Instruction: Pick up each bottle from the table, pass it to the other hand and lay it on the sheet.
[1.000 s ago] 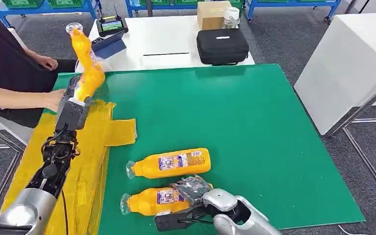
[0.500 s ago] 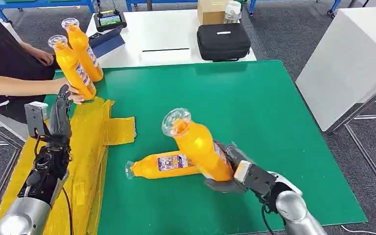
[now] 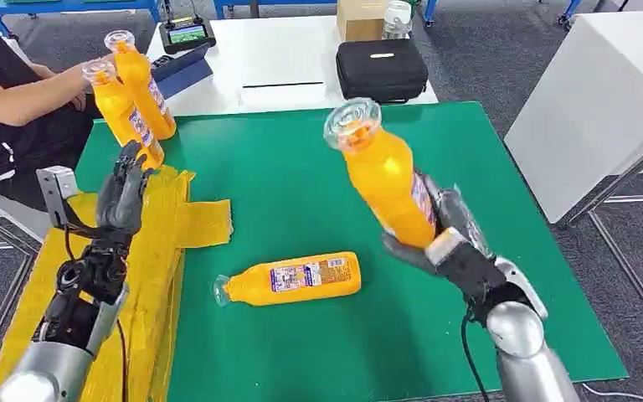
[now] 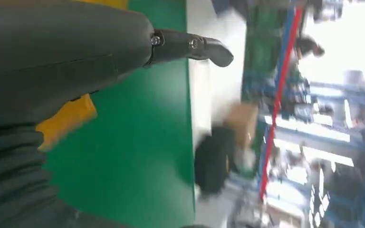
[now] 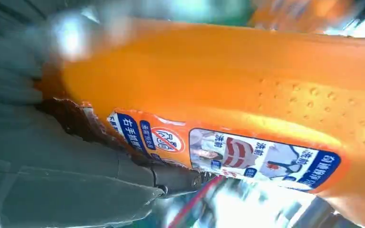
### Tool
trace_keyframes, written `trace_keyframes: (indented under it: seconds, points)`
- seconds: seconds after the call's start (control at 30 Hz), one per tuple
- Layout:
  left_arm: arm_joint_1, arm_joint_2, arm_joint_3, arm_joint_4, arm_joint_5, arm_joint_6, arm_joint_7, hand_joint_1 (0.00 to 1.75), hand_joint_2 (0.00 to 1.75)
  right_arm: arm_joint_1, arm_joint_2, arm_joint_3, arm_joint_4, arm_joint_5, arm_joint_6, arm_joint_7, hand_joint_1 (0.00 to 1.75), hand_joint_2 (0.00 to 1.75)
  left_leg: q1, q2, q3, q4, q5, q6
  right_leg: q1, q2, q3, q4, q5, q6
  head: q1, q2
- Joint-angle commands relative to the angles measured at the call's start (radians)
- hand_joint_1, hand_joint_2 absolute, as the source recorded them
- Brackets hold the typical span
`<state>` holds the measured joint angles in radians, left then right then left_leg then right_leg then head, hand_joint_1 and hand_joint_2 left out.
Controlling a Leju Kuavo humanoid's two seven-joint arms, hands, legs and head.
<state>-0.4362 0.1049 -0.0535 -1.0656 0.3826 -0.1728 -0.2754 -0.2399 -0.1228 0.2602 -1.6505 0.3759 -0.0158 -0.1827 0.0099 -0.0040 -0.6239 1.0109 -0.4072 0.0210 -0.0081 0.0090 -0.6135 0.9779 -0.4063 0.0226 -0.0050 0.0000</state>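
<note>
My right hand (image 3: 450,239) grips an orange bottle (image 3: 385,180) by its lower body and holds it tilted in the air over the green mat (image 3: 301,184), its clear cap toward the far left. The right wrist view shows the same bottle (image 5: 247,71) with its label against my right hand (image 5: 52,180). A second orange bottle (image 3: 293,279) lies on its side on the mat. My left hand (image 3: 122,197) stands over the yellow sheet (image 3: 155,285), fingers up and apart, holding nothing. Two more orange bottles (image 3: 130,96) stand upright at the sheet's far end.
A person's arm (image 3: 25,94) reaches in from the far left toward the standing bottles. Behind the mat a white table (image 3: 293,50) carries a black case (image 3: 381,71), a cardboard box (image 3: 362,18) and a controller (image 3: 187,33). A white cabinet (image 3: 603,100) stands on the right.
My right hand has carried its bottle higher and farther over the mat. The left hand stayed at about the same height. The person's hand left the base of the standing bottle and pulled back.
</note>
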Motion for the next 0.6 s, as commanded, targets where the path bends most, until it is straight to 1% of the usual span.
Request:
trace_keyframes:
  seconds: [0.03, 0.07, 0.13, 0.17, 0.23, 0.3, 0.33, 0.37, 0.5, 0.53, 0.57, 0.6]
  points:
    - [-0.058, -0.11, -0.231, -0.097, 0.039, 0.002, 0.043, 0.0, 1.75, -0.425, 0.138, 0.07, 0.618, 0.206, -0.129, 0.111, 1.75, 1.75, 0.0, 0.001, 0.0, 0.001, 0.001, 0.001, 0.0, 0.001, 0.0, 0.0, 0.001, 0.0, 0.0, 0.0]
    - [-0.066, -0.112, -0.238, -0.093, 0.043, 0.006, 0.046, 0.0, 1.75, -0.448, 0.156, 0.073, 0.661, 0.22, -0.152, 0.116, 1.75, 1.75, 0.0, 0.003, 0.0, 0.001, 0.001, 0.001, 0.0, 0.002, 0.001, 0.0, 0.002, 0.0, 0.0, 0.0]
    - [-0.096, -0.109, -0.257, -0.077, 0.054, 0.013, 0.047, 0.0, 1.75, -0.522, 0.202, 0.08, 0.78, 0.224, -0.159, 0.111, 1.75, 1.75, -0.001, 0.004, 0.0, 0.001, 0.001, 0.001, 0.0, 0.003, 0.001, 0.0, 0.002, 0.001, 0.0, 0.0]
    - [-0.104, -0.108, -0.259, -0.074, 0.057, 0.015, 0.049, 0.0, 1.75, -0.54, 0.211, 0.085, 0.805, 0.227, -0.165, 0.111, 1.75, 1.75, -0.001, 0.005, 0.0, 0.002, 0.002, 0.001, 0.0, 0.004, -0.001, 0.001, 0.003, 0.001, 0.0, 0.0]
    - [-0.107, -0.108, -0.26, -0.072, 0.061, 0.016, 0.05, 0.0, 1.75, -0.548, 0.217, 0.087, 0.819, 0.229, -0.172, 0.112, 1.75, 1.75, -0.001, 0.003, -0.001, 0.001, 0.003, 0.001, 0.0, 0.002, -0.001, 0.001, 0.003, 0.001, -0.001, 0.0]
    - [-0.104, -0.103, -0.257, -0.074, 0.063, 0.016, 0.051, 0.0, 1.75, -0.543, 0.213, 0.088, 0.817, 0.228, -0.174, 0.109, 1.75, 1.75, -0.001, 0.003, 0.002, 0.001, 0.002, -0.001, 0.001, 0.001, 0.001, 0.001, 0.003, -0.002, -0.001, 0.0]
    - [-0.104, -0.103, -0.257, -0.074, 0.063, 0.016, 0.051, 0.0, 1.75, -0.543, 0.213, 0.088, 0.817, 0.228, -0.174, 0.109, 1.75, 1.75, 0.0, 0.001, 0.0, 0.0, 0.004, -0.001, 0.0, -0.001, 0.0, 0.001, 0.003, -0.001, 0.0, 0.0]
    - [-0.102, -0.103, -0.258, -0.075, 0.068, 0.012, 0.051, 0.0, 1.75, -0.542, 0.209, 0.093, 0.813, 0.229, -0.169, 0.108, 1.75, 1.75, 0.0, 0.001, 0.001, 0.0, 0.003, -0.001, 0.001, -0.001, 0.001, 0.001, 0.003, -0.001, -0.001, 0.0]
    - [-0.109, -0.114, -0.267, -0.075, 0.071, 0.014, 0.051, 0.0, 1.75, -0.59, 0.251, 0.121, 0.891, 0.248, -0.169, 0.118, 1.75, 1.75, 0.001, 0.002, 0.0, 0.002, 0.003, -0.001, 0.001, 0.0, -0.001, 0.002, 0.002, -0.001, -0.001, 0.0]
    - [-0.098, -0.121, -0.268, -0.084, 0.074, 0.011, 0.052, 0.0, 1.75, -0.601, 0.274, 0.132, 0.927, 0.251, -0.175, 0.106, 1.75, 1.75, 0.001, 0.002, 0.0, 0.002, 0.002, -0.001, 0.001, 0.0, 0.001, 0.003, 0.002, -0.001, 0.0, 0.0]
    - [-0.093, -0.124, -0.269, -0.087, 0.074, 0.011, 0.052, 0.0, 1.75, -0.601, 0.283, 0.142, 0.934, 0.259, -0.179, 0.105, 1.75, 1.75, 0.0, 0.002, -0.003, 0.001, 0.004, 0.0, 0.001, 0.001, -0.004, 0.002, 0.003, -0.001, -0.001, 0.0]
    - [-0.083, -0.13, -0.271, -0.091, 0.08, 0.005, 0.051, 0.0, 1.75, -0.601, 0.307, 0.162, 0.95, 0.271, -0.184, 0.105, 1.75, 1.75, 0.0, 0.003, -0.002, 0.002, 0.003, 0.0, 0.001, 0.002, -0.002, 0.002, 0.003, -0.001, 0.0, 0.0]
